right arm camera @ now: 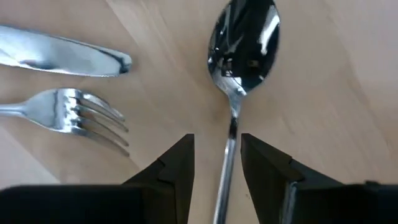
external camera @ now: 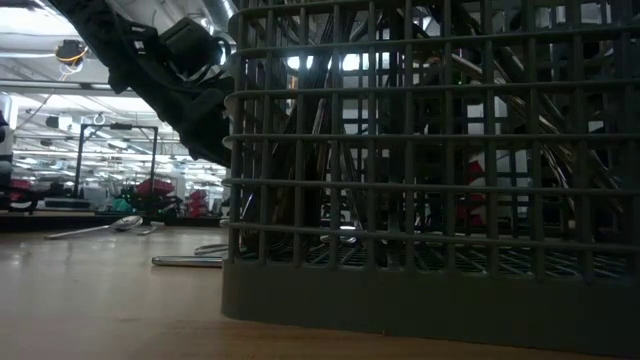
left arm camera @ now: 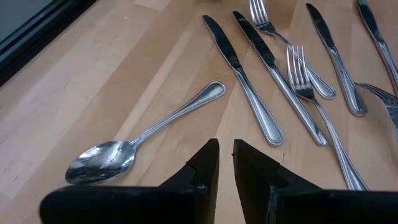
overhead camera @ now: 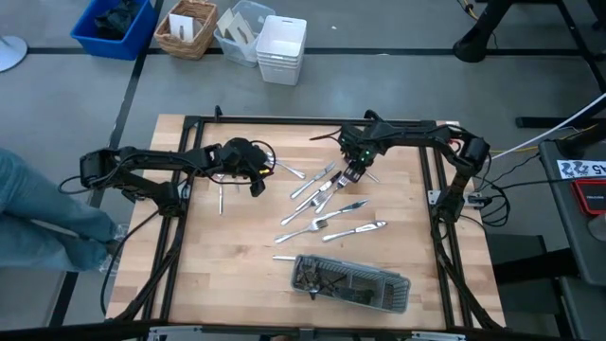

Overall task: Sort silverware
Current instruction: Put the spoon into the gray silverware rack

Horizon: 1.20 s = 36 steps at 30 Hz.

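Right wrist view: right gripper [right arm camera: 216, 163] low over the table, fingers [right arm camera: 177, 163] part-open with a narrow gap, straddling the handle of a spoon [right arm camera: 239, 53]. Whether the pads touch the handle, cannot tell. Spoon bowl lies just ahead of the tips, face up. Beside it a fork [right arm camera: 74, 115] and a knife blade [right arm camera: 59, 57], both flat on the wood.

High view: right gripper [overhead camera: 352, 172] sits at the far end of the loose silverware [overhead camera: 327, 204] scattered mid-table. Left gripper [overhead camera: 256, 185] hovers near the left edge of that scatter.

Left wrist view: left gripper [left arm camera: 225, 163] nearly closed, thin slit between fingers, holding nothing. Just ahead a spoon [left arm camera: 140, 140] lies flat; beyond it two knives [left arm camera: 249, 78] and forks [left arm camera: 311, 93] side by side.

Grey mesh tray [overhead camera: 352, 282] at the near edge of the wooden table [overhead camera: 227, 265], already holding several pieces. One lone piece [overhead camera: 220, 199] lies apart, left of the scatter. Low view: tray wall [external camera: 430, 200] fills the right two-thirds of the frame.
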Tool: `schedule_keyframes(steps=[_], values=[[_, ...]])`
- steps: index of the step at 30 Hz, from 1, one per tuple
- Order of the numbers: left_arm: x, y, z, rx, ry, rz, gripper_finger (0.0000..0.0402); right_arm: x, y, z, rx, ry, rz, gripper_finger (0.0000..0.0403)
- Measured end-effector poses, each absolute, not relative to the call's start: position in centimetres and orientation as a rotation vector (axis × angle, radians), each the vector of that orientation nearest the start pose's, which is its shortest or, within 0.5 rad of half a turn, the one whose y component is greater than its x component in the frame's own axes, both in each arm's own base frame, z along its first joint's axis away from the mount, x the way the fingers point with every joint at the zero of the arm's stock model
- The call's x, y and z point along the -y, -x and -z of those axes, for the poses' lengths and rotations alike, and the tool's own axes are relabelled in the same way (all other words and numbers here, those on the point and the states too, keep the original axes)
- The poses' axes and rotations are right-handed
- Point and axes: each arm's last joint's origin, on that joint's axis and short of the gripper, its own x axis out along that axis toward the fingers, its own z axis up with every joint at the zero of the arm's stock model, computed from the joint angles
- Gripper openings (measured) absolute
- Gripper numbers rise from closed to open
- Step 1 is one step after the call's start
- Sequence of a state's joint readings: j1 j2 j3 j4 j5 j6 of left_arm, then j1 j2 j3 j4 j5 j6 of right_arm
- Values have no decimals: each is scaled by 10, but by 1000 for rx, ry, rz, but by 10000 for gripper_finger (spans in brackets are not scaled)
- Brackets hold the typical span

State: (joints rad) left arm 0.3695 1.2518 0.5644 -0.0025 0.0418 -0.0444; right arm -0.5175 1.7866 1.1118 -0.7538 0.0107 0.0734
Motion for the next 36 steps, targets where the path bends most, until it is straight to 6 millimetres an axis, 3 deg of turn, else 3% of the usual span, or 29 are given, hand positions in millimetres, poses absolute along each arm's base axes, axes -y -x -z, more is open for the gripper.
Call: schedule_keyframes(steps=[14,18,24,31,36], values=[[-85,-224,-184,-671,184,-330,40,155,-269,-143,-1380,-392,520,128],[-85,-224,-184,-671,184,-330,40,155,-269,-142,-1376,-398,513,98],[-85,-224,-184,-670,188,-332,40,155,-270,-142,-1364,-403,505,19],[-85,-224,-184,-667,202,-337,40,155,-270,-142,-1351,-443,543,25],[-86,-225,-186,-630,247,-354,40,155,-271,-143,-1349,-443,545,8]])
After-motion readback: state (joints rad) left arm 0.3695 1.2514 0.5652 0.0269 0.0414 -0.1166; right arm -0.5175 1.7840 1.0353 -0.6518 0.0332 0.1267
